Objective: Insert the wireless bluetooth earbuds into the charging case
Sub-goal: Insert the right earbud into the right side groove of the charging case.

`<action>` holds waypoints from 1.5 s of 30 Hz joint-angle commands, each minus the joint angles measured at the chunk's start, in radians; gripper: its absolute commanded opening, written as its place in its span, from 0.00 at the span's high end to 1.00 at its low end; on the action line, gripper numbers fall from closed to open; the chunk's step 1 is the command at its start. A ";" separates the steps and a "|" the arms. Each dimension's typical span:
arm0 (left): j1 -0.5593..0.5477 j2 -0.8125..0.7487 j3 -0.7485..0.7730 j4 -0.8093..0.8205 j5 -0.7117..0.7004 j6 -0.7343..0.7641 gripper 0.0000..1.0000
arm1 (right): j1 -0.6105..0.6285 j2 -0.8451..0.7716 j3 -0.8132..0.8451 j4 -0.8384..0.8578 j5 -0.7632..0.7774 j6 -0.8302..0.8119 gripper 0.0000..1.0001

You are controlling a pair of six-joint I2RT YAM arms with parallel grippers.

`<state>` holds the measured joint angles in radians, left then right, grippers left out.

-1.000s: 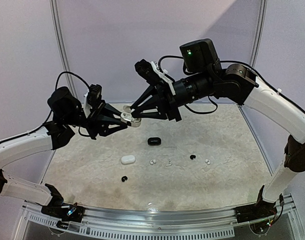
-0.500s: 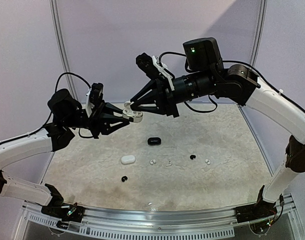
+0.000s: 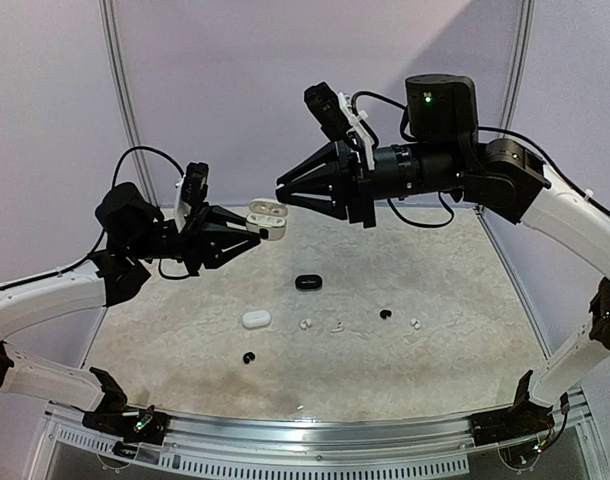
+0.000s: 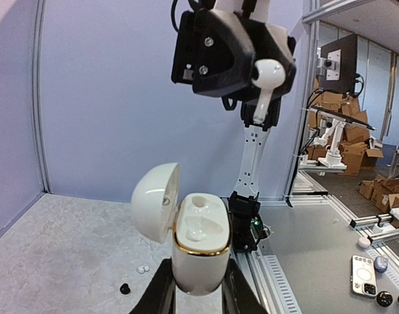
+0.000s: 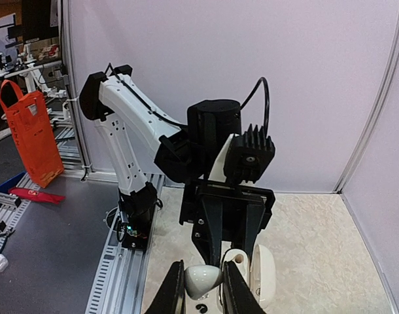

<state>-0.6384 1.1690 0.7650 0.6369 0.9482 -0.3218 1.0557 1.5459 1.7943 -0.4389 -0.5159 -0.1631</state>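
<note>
Above the table, right gripper pinches earbud.

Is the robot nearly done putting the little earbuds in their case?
Not nearly. Done: the left gripper holds the white charging case up with its lid open. In hand: the right gripper pinches one white earbud, apart from the case. Left: both sockets look empty, so that bud has to go in, and more loose buds, white and black, lie on the table.

The right pincer pinches a white earbud, an open white charging case just beyond it
</note>
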 commanded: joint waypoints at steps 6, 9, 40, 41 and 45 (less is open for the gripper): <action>-0.010 -0.023 -0.026 0.051 -0.038 0.044 1.00 | 0.007 -0.001 -0.093 0.138 0.108 0.078 1.00; -0.010 -0.023 -0.030 0.060 -0.048 0.051 1.00 | 0.006 0.003 -0.095 0.140 0.117 0.085 1.00; -0.012 -0.028 -0.030 0.072 -0.077 0.092 1.00 | 0.006 0.069 -0.048 0.004 0.185 0.008 1.00; -0.012 -0.028 -0.031 0.072 -0.080 0.093 1.00 | 0.006 0.070 -0.044 -0.006 0.180 0.002 1.00; -0.012 -0.028 -0.030 0.072 -0.086 0.096 1.00 | 0.006 0.084 -0.019 -0.046 0.142 -0.020 1.00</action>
<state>-0.6395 1.1572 0.7406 0.6758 0.8791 -0.2375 1.0557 1.5959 1.7435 -0.3996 -0.3485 -0.1524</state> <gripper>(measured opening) 0.216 0.166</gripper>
